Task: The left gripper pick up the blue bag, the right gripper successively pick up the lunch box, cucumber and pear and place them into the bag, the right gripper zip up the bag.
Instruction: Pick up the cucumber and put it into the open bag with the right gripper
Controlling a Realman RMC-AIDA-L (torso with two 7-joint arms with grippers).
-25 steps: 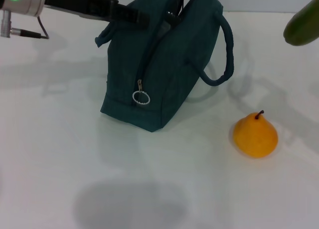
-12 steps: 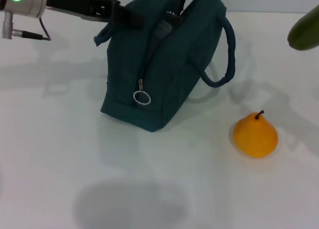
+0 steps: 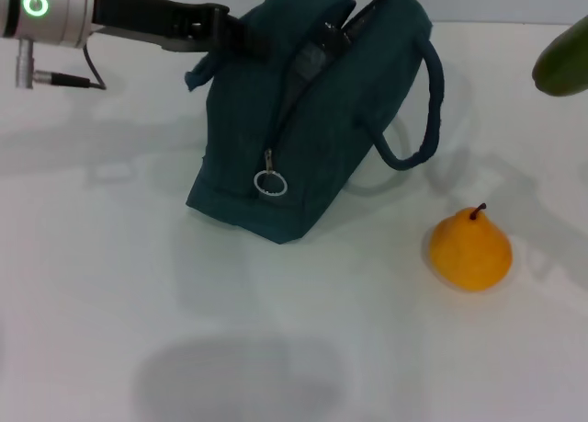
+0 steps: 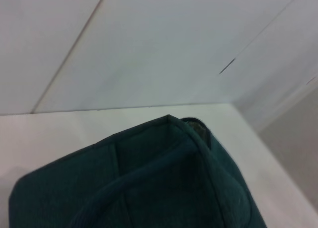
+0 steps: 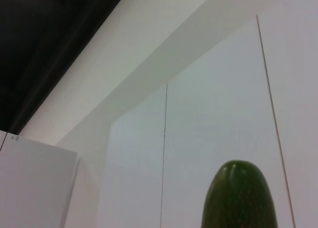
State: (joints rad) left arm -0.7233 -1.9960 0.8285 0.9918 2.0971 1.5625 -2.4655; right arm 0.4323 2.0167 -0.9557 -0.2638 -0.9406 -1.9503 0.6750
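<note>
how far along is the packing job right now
The left gripper holds the blue bag up by its top edge. No lunch box is in sight. The cucumber is raised off the table, not yet in. The pear sits on the table; the zipping remains.

There is one blue bag (image 3: 312,119) on the white table (image 3: 110,284), standing toward the far side. It has two carry handles: one loops out on its right (image 3: 424,109), the other sits at its far left (image 3: 204,71). One zipper runs down its near face, ending in a single ring pull (image 3: 270,184). One orange-yellow pear (image 3: 470,249) sits near and to the right. One green cucumber (image 3: 562,59) shows at the far right edge. One robot arm (image 3: 101,13) reaches in from the far left, with one green ring light (image 3: 35,4) glowing on it.
</note>
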